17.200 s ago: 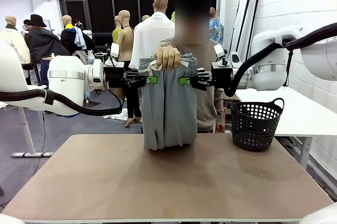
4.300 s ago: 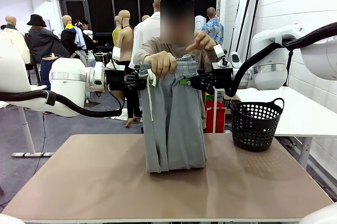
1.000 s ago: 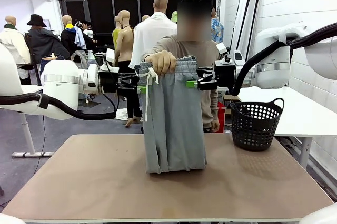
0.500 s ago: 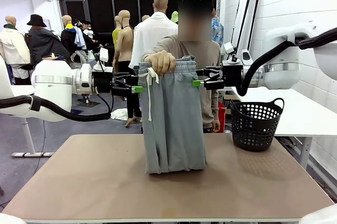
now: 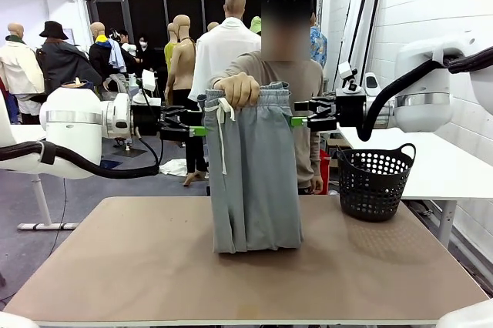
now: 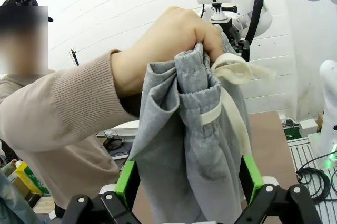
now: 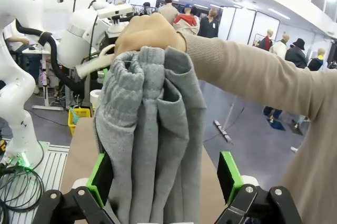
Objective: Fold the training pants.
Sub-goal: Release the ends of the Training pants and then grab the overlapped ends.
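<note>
Guide: Both arms have backed outward over the last second. The left gripper [image 5: 199,131] was at the left edge of the training pants [image 5: 254,182] and now stands just clear of that edge. The right gripper [image 5: 297,121] has likewise drawn away from the right edge, toward the basket [image 5: 375,182] side.

Operator: Has the garment moved?

Guide: No. Check the person's hand [image 5: 238,89]. It grips the bunched waistband [image 5: 266,97] at the same height as before. The pants hang straight down from it, upright, with the lower end resting on the table [image 5: 154,266] near its far middle. The drawstring [image 5: 222,139] hangs down the front on the left side. The basket stands at the table's far right, apart from the pants, in the same place as before.

Operator: What is the jaw state?

Guide: You will find both sets of jaws spread wide, with nothing pinched. In the left wrist view, the green pads [image 6: 127,182] stand on either side of the hanging cloth, and the hand clenches the waistband above them. In the right wrist view, the pads [image 7: 228,174] flank the grey folds in the same way. No pad presses the fabric. Whether a pad brushes it, you cannot tell from these views.
</note>
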Robot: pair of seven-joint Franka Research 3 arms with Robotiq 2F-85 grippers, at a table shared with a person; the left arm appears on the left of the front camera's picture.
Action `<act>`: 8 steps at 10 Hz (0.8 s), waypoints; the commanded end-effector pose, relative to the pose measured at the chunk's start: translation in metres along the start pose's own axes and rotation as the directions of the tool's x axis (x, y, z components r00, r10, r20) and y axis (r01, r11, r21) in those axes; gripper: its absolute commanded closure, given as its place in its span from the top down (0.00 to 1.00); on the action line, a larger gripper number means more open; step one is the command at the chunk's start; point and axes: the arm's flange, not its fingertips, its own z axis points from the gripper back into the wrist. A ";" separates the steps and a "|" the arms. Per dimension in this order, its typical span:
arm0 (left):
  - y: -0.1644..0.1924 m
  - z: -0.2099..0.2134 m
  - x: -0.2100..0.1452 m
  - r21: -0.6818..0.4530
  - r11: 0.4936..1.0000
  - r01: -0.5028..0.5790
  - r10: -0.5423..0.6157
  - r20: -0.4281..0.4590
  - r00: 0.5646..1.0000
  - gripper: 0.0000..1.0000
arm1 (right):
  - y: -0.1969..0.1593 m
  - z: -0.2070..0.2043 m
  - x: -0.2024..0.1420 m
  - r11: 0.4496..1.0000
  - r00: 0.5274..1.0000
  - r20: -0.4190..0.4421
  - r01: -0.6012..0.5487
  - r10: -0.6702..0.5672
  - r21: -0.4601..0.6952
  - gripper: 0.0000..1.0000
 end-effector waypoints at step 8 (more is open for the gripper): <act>-0.010 -0.010 -0.002 -0.001 1.000 0.032 -0.031 0.048 0.998 1.00 | 0.008 0.000 0.004 0.988 0.988 0.063 0.140 -0.144 0.061 1.00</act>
